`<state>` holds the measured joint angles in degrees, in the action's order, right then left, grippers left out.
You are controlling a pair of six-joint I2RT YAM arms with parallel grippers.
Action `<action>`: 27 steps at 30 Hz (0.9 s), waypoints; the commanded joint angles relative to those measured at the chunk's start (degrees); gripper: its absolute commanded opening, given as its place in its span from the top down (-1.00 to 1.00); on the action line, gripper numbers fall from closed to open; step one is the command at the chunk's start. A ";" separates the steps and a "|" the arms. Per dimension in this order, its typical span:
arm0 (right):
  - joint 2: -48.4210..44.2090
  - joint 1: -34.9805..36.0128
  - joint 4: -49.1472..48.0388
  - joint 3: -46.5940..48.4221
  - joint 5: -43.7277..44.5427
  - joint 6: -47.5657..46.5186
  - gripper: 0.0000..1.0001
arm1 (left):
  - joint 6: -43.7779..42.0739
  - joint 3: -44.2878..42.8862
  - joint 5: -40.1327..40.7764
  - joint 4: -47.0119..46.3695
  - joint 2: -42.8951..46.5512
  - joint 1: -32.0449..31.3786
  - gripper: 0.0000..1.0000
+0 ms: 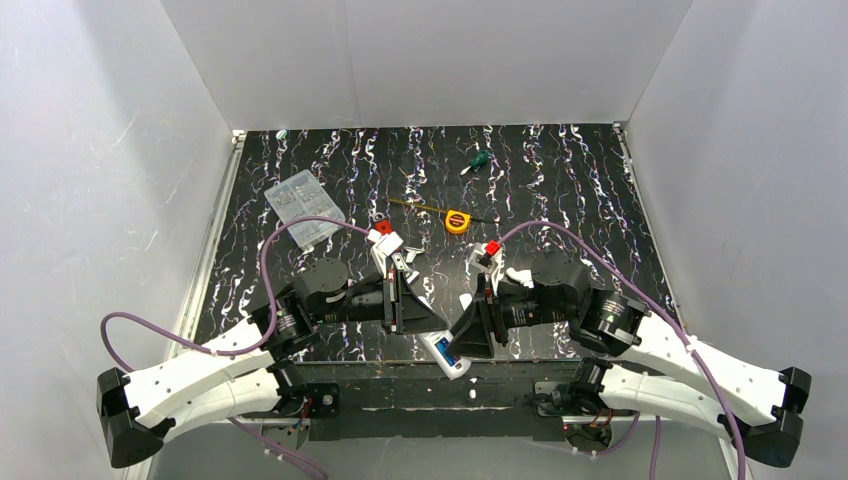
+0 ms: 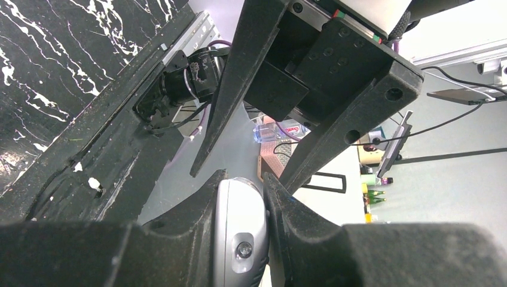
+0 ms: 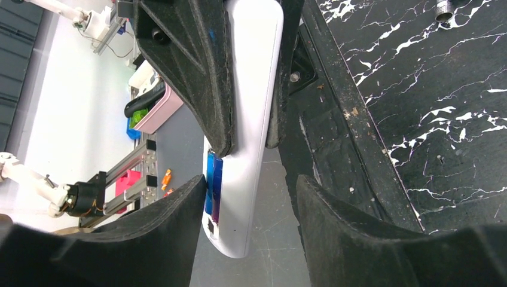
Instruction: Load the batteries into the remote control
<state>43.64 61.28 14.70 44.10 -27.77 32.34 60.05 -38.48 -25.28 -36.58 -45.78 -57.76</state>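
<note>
As left hand (image 2: 242, 185) clamps remote (image 2: 239, 230), elbow (image 1: 322, 282) bent

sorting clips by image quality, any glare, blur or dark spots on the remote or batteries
Top view: even light, remote small but sharp. Left wrist view: remote dim between its own dark, soft fingers, bright room behind. Right wrist view: remote nearly blown white, blue batteries clear.

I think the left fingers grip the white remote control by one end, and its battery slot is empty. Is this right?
Not quite: the slot is not empty. The right wrist view shows a blue battery lying in the open slot of the remote control. The rest holds: the left fingers do grip it by one end.
</note>
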 commanded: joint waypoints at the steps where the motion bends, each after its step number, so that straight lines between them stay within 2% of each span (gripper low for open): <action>1: 0.67 0.51 -3.18 1.78 0.17 -0.51 -0.26 | -0.02 -2.30 -0.83 -4.49 1.04 0.10 1.00; 10: 1.08 0.69 -3.02 1.83 1.03 -0.57 -0.10 | 0.04 -2.10 -0.58 -4.30 1.32 0.09 1.00; 23: 2.14 0.96 -0.74 2.64 2.65 -1.32 0.35 | 0.17 -2.17 0.61 -3.70 1.63 0.08 1.00; 27: 2.63 1.04 0.06 3.10 3.11 -1.75 0.36 | 0.00 -2.20 1.06 -3.29 1.75 0.06 1.00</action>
<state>45.56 62.00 14.22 44.73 -27.57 32.82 58.59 -38.48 -23.83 -35.40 -45.58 -57.74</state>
